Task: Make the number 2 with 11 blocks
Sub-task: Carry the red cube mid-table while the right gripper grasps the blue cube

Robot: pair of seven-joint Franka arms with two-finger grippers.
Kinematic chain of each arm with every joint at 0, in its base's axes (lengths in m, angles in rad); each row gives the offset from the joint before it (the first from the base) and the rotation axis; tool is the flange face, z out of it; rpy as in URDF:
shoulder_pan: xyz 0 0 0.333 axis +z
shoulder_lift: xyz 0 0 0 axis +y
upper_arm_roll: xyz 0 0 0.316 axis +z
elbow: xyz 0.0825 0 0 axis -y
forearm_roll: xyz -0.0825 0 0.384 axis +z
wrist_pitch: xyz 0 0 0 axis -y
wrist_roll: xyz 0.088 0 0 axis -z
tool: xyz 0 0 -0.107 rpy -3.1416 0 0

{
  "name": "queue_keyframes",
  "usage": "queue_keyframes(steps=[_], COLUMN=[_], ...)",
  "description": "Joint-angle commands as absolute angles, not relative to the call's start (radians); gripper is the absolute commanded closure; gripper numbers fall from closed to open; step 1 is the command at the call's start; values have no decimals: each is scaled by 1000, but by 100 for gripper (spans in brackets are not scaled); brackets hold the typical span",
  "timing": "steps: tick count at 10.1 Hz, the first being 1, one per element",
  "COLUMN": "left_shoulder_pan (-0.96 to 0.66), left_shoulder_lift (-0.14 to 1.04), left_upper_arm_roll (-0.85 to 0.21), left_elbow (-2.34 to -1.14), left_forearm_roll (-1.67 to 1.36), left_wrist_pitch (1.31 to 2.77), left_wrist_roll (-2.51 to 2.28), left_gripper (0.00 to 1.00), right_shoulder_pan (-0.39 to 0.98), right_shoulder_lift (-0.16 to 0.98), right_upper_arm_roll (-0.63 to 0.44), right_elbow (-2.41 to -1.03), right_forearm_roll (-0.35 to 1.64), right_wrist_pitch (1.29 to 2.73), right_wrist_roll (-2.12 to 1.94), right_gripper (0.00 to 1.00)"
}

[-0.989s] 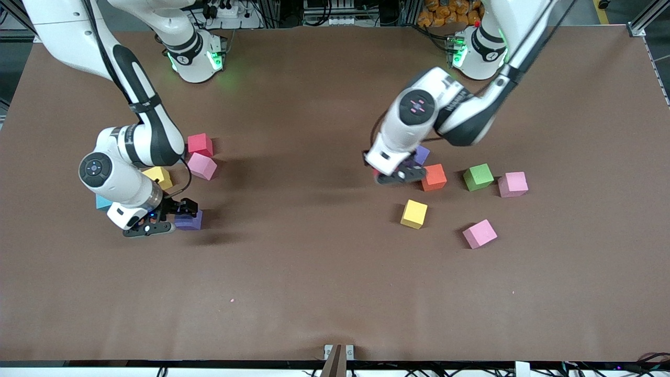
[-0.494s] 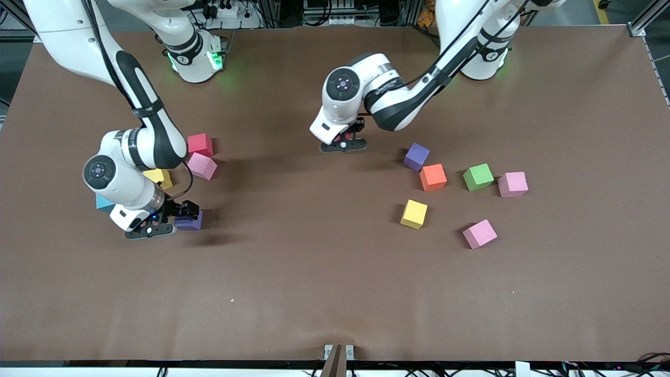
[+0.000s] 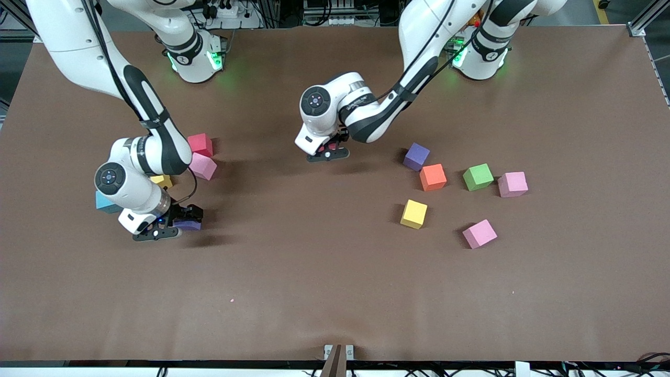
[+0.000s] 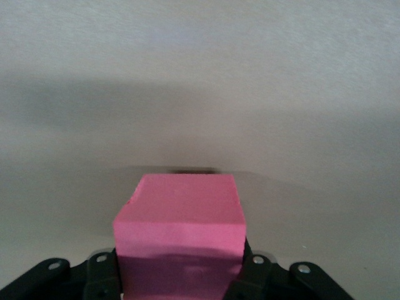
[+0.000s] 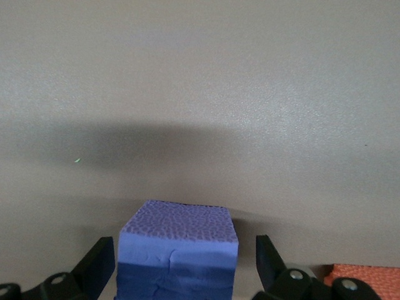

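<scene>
In the front view, you see the left gripper (image 3: 328,152) over bare table (image 3: 335,293) mid-table, well apart from the loose blocks (image 3: 432,177) toward the left arm's end. The right gripper (image 3: 175,224) stands at a purple block (image 3: 189,225).

In the left wrist view, the fingers (image 4: 100,278) clamp a pink block (image 4: 179,240).

In the right wrist view, the fingers (image 5: 100,265) stand apart, clear of the purple block's (image 5: 178,256) sides.

brown table (image 3: 335,293) | loose blocks: purple block (image 3: 416,156), orange block (image 3: 433,177), green block (image 3: 478,177) well apart from left gripper (image 3: 330,152)
</scene>
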State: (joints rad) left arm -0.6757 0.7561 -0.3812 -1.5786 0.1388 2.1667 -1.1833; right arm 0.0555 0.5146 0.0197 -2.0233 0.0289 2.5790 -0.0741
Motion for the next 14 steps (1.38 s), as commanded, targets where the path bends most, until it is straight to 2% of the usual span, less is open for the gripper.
queue_keyframes(steps=[1,3,6,8,9,10,12,14], left_shoulder_pan=[-692,-727,-756,-756,-755,-755,-755,-739], left_shoulder_lift=[767,782,810,816,821,821,790,724], left_upper_arm_roll=[-373,-376,-374,-376,-374,-374,-376,-371], left_elbow=[-1540,-1542,-1542,-1543,-1543,-1543,-1542,-1542], left_forearm_roll=[161,164,164,164,164,166,155,152], left_wrist_pitch=[2172,2209,2232,2235,2235,2235,2224,2175], left_wrist_roll=[-1148,-1131,-1078,-1072,-1069,-1068,-1094,-1130], left_gripper=[82,82,82,82,56,1,0,0], right_shoulder_pan=[57,58,66,61,55,54,55,72], right_shoulder_lift=[537,552,551,535,507,465,379,344], right_upper_arm_roll=[23,23,23,23,23,23,25,28], right_elbow=[-2005,-2005,-2005,-2009,-2013,-2007,-2006,-2008], right_forearm_roll=[35,34,34,32,29,29,29,31], right_wrist_pitch=[2580,2605,2596,2589,2573,2483,2361,2345], right_wrist_roll=[-72,-72,-77,-84,-97,-124,-150,-153], right_gripper=[0,0,34,51,56,58,58,58])
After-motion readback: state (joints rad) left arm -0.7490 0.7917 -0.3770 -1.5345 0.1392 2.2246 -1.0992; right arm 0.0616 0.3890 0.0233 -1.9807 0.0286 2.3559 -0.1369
